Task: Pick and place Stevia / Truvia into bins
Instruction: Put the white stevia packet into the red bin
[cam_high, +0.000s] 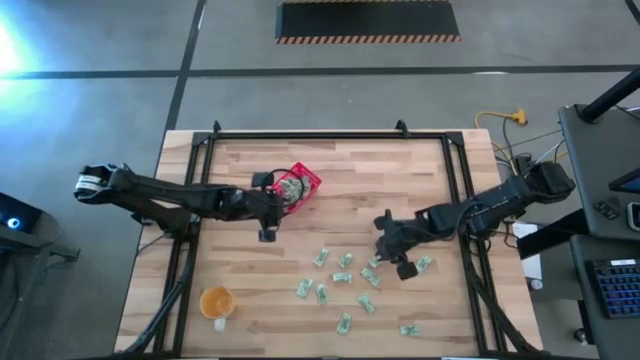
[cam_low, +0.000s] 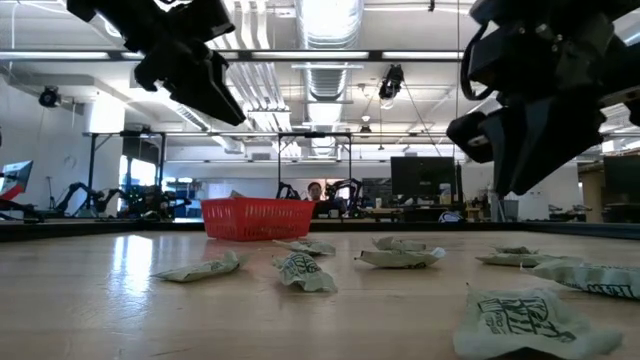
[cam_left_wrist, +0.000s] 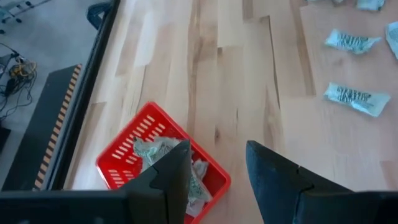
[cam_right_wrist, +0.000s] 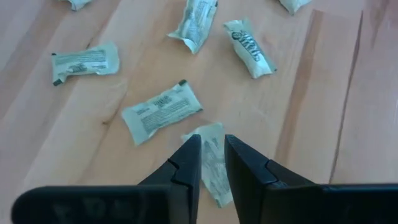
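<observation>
Several pale green Stevia / Truvia packets (cam_high: 345, 278) lie flat and scattered on the near middle of the wooden table. The red basket (cam_high: 303, 180) stands on the table left of centre toward the far edge, with crumpled packets (cam_left_wrist: 155, 149) inside it. My left gripper (cam_left_wrist: 217, 149) hangs open above the basket's near side (cam_high: 280, 205), with nothing between its fingers. My right gripper (cam_right_wrist: 212, 142) hangs well above the table (cam_low: 520, 150) over one packet (cam_right_wrist: 211, 158). Its fingers point steeply down, a narrow gap apart, with nothing held.
An orange cup (cam_high: 217, 302) stands near the table's front left corner. Black frame rails (cam_high: 463, 200) run along the table's left, right and far sides. Bare wood (cam_high: 350, 170) lies between the basket and the far right corner.
</observation>
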